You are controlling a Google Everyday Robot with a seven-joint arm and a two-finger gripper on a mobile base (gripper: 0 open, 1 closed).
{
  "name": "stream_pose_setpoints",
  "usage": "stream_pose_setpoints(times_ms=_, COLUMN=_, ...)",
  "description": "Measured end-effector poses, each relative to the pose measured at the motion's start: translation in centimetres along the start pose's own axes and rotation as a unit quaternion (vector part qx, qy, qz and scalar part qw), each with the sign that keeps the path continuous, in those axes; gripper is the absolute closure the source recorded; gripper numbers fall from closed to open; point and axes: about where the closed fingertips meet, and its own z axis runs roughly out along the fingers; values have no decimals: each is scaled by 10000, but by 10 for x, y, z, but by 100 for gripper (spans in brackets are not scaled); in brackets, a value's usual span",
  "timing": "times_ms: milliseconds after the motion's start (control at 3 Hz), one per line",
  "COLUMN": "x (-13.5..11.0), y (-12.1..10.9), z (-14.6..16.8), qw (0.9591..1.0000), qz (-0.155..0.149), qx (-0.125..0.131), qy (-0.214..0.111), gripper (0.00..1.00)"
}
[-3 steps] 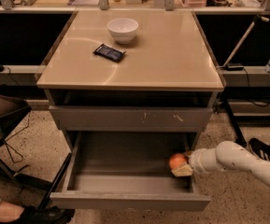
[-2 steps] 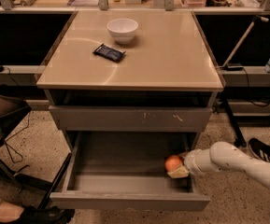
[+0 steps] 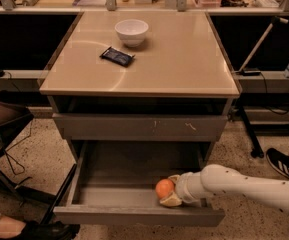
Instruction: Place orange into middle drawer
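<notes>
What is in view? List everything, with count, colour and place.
orange: one, bright orange, low in the open drawer near its front right corner, between the gripper's fingers
middle drawer: one, grey, pulled out below the closed drawer
upper drawer front: one, grey with white scratches, closed
cabinet top: one, tan
bowl: one, white, back of the cabinet top
packet: one, dark, in front and to the left of the bowl
shoe: one, black with a white sole, on the floor at right
arm: one, white, reaching in from the right
gripper: one, pale, inside the drawer, closed on the orange
</notes>
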Motion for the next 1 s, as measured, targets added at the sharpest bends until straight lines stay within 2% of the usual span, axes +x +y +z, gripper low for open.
stream_pose_setpoints(times_ms=333, x=-3, y=25, z=29, qw=9995, qz=-101, qx=-247, qy=188, gripper=100)
stream_pose_setpoints(times_ms=667, x=-5, y=19, z=51, qw=9990, qz=0, qx=-310, qy=315, gripper=100)
stream_pose_setpoints(times_ms=1000, x=-6, y=19, z=52, qw=9989, qz=-11, qx=-325, qy=324, gripper=81)
